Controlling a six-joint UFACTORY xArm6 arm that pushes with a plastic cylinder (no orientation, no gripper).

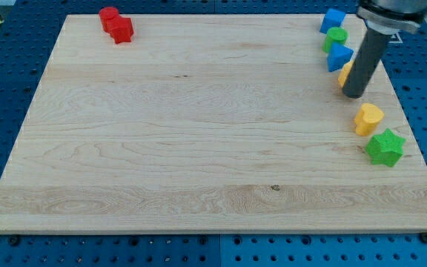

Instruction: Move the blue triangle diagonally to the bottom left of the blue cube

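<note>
The blue triangle [339, 56] lies near the board's right edge at the view's upper right. The blue cube [333, 20] sits above it at the top edge, with a green cylinder [336, 37] between the two. My tip [353, 95] rests on the board just below and to the right of the blue triangle. The rod hides most of a yellow block [343, 74] that lies right under the triangle.
A yellow heart-shaped block [368, 118] and a green star [385, 147] lie below my tip by the right edge. A red cylinder [109, 15] and a red star [121, 30] sit together at the top left. The wooden board [199, 148] lies on a blue pegboard.
</note>
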